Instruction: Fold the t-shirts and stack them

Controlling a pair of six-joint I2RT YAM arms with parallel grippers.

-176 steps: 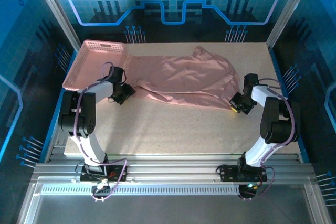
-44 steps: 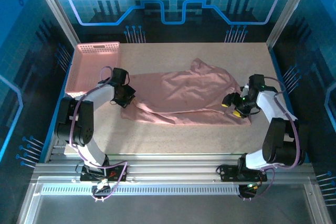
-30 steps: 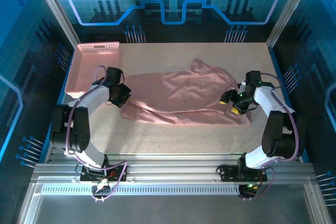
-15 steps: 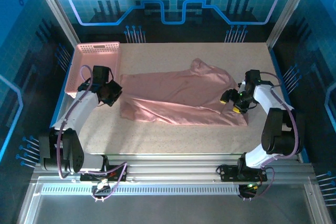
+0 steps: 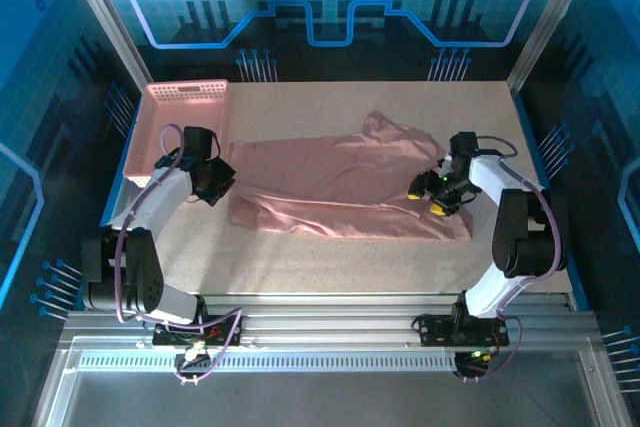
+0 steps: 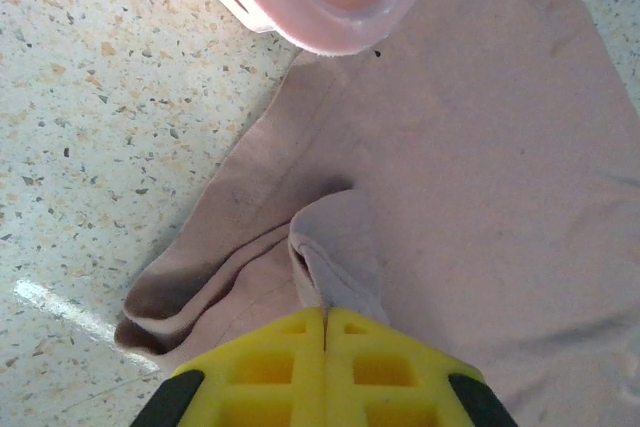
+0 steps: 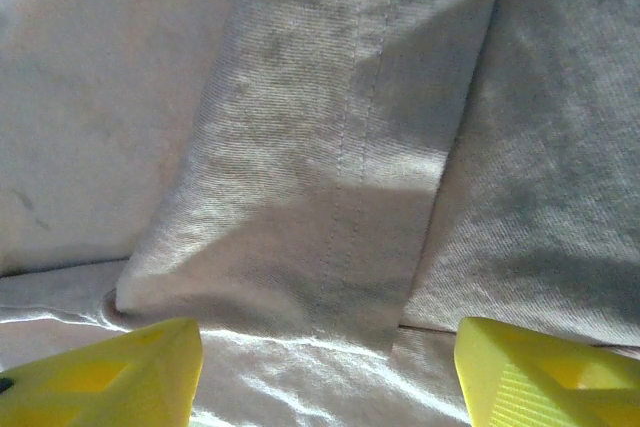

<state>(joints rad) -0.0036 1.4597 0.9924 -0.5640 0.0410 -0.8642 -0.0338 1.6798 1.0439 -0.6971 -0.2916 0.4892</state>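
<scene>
A dusty-pink t-shirt (image 5: 340, 187) lies spread lengthwise across the middle of the table, rumpled, its print hidden. My left gripper (image 5: 222, 179) is at the shirt's left end, shut on a pinched fold of the fabric (image 6: 335, 247) that rises between the yellow pads (image 6: 262, 367). My right gripper (image 5: 428, 195) is at the shirt's right end, open, its yellow fingertips (image 7: 110, 377) spread wide just above a folded hem with stitching (image 7: 350, 197). Nothing lies between them but the cloth under them.
A pink lattice basket (image 5: 178, 127) stands at the back left, its corner (image 6: 340, 7) overlapping the shirt's edge just beyond my left gripper. Bare speckled tabletop (image 5: 340, 267) stretches in front of the shirt. Metal frame posts border the table.
My left gripper closed on the shirt's left end, then rose and moved slightly left. My right gripper slid left onto the shirt's right end. The shirt is stretched longer and flatter.
</scene>
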